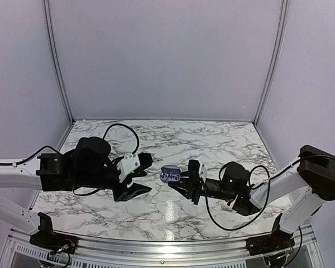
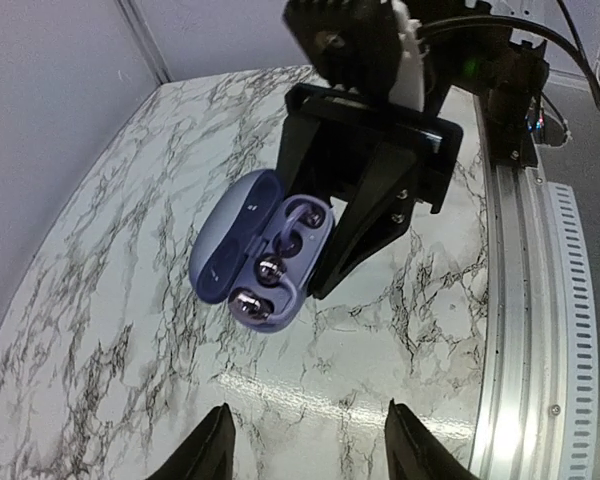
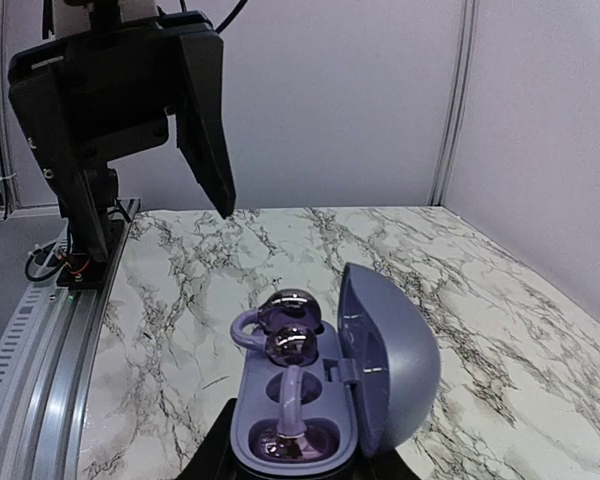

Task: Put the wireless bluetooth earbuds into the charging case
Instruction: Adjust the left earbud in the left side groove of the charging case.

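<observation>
Earbuds (image 3: 291, 344), lavender with shiny rounded ends, lie in the wells of the open charging case (image 3: 385, 370), their thin ear loops curving across the tray. From the left wrist view the glossy ends of the earbuds (image 2: 271, 266) catch the light inside the tray. The case is a dusky blue-violet, and its lid is hinged back and stands up beside the tray.

The charging case (image 1: 169, 175) is held up about midway across the marble bench (image 1: 212, 139), between the two arms and somewhat toward the near edge. The right tool (image 1: 183, 180) has hold of it from the right, with black fingers (image 2: 365, 225) drawn narrow against the edge of the tray. The underside of the case is held well clear of the bench.

The left tool (image 2: 315, 445) is spread wide and grips nothing. It points at the case from the left, near it but clearly apart. In the right wrist view its dark fingers (image 3: 200, 120) hang over the far part of the bench, beyond the case.

An aluminium rail (image 2: 525, 300) runs along the near edge of the bench. A black cable (image 1: 123, 127) loops over the left arm.
</observation>
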`<state>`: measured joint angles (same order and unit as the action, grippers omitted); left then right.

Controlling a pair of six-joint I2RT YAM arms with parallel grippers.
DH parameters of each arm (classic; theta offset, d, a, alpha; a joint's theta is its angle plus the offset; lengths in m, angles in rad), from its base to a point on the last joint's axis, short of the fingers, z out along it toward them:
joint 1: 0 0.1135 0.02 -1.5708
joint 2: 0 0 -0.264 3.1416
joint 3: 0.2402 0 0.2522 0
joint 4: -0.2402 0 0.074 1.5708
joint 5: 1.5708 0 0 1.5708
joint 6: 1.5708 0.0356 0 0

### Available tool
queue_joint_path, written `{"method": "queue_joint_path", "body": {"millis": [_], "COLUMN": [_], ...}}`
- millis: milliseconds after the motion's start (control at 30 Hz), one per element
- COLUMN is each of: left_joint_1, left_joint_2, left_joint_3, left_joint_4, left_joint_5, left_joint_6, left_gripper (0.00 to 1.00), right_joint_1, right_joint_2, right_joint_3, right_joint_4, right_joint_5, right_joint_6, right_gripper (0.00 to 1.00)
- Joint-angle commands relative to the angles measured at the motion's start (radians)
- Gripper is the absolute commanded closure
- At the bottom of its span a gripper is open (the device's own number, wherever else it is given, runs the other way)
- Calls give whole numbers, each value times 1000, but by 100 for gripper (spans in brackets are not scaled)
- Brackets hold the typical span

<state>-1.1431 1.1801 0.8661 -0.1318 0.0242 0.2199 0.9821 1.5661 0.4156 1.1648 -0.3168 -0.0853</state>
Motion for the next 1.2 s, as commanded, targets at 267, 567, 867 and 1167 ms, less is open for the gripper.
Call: {"method": "queue_joint_path", "body": {"millis": [267,567,867,1167], "left_joint_1": [-124,-127,-126,-125], "left_joint_2": [14,65,77,91], "left_joint_3": [38,48,37,36], "left_joint_4": [47,52,50,51], "left_joint_5": [-143,-152,-146,-128], "left_joint_6": [274,290,277,273], "left_gripper": [57,60,60,60], "right_joint_1": [2,15,26,30], "right_joint_2": [-26,-23,-29,-36], "right_joint_3": [67,80,77,74], "right_joint_4": [-194,-198,-184,-169], "right_joint_5": [-116,-153,-182,-196], "right_joint_6": [32,42,39,43], "right_gripper": [100,100,100,100]}}
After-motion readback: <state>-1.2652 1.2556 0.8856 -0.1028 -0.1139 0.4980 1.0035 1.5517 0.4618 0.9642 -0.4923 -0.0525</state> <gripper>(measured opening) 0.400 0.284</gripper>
